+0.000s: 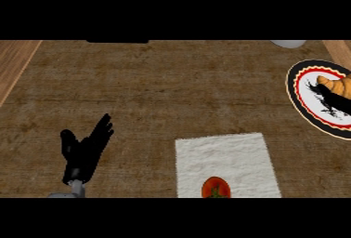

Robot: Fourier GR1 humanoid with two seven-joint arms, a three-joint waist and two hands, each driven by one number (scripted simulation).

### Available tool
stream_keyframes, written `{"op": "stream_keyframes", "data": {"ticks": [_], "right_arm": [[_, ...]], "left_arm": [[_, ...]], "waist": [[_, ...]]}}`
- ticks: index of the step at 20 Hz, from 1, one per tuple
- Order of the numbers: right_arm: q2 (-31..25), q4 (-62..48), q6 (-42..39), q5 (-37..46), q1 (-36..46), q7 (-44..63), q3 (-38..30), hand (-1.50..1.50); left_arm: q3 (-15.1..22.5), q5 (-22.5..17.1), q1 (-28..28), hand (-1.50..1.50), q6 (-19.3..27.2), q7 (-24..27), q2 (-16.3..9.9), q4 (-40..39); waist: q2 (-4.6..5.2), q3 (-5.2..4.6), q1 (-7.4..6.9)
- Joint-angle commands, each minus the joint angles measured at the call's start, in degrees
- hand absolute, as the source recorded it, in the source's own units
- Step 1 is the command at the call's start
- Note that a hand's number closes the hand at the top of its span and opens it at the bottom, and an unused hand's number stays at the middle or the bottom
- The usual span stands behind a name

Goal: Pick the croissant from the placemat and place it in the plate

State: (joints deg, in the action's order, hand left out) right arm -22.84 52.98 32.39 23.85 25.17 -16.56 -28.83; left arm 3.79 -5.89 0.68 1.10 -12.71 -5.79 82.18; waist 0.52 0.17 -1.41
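I log the croissant [336,85] over the plate [302,100], right hand [334,101] fingers curled round it from below, long axis slanting up-right; left hand [83,151], fingers apart, rests well away on the counter [171,93].

Open counter [171,88] mid-view, tomato [215,188] on placemat [226,158], plate [302,100] at right edge
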Motion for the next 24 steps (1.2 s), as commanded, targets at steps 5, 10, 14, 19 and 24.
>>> {"op": "stream_keyframes", "data": {"ticks": [5, 10, 14, 19, 24], "right_arm": [[-9.02, -25.58, -0.84, -5.62, 10.54, -16.72, -7.64, 1.50], [-17.13, -35.19, -4.72, 3.25, 11.17, -2.98, -1.82, -1.50], [-17.18, -39.46, -10.66, 3.94, 14.10, -2.79, -0.49, -1.50], [-16.81, -39.63, -16.88, -0.83, 13.89, -11.76, -4.49, -1.50], [-15.15, -38.28, -18.94, -7.84, 13.67, -20.91, -11.09, -1.50]], "left_arm": [[-0.38, -0.15, -0.49, 0.00, -1.70, 1.72, -0.42, -1.65], [1.39, 0.39, 0.43, 0.00, -1.77, 0.75, 0.23, 0.06], [1.03, 0.59, -4.35, 0.00, -0.59, -0.33, 1.34, -1.37], [1.51, 1.06, -1.83, 0.00, -0.54, 0.78, 1.61, -1.72], [0.97, 0.93, -1.59, 0.00, 0.11, 0.29, 1.55, -0.69]], "waist": [[0.46, 0.08, -0.96], [1.11, 0.05, -2.98], [1.83, 0.33, -3.50], [1.44, 0.48, -2.60], [1.15, 0.56, -2.01]]}}
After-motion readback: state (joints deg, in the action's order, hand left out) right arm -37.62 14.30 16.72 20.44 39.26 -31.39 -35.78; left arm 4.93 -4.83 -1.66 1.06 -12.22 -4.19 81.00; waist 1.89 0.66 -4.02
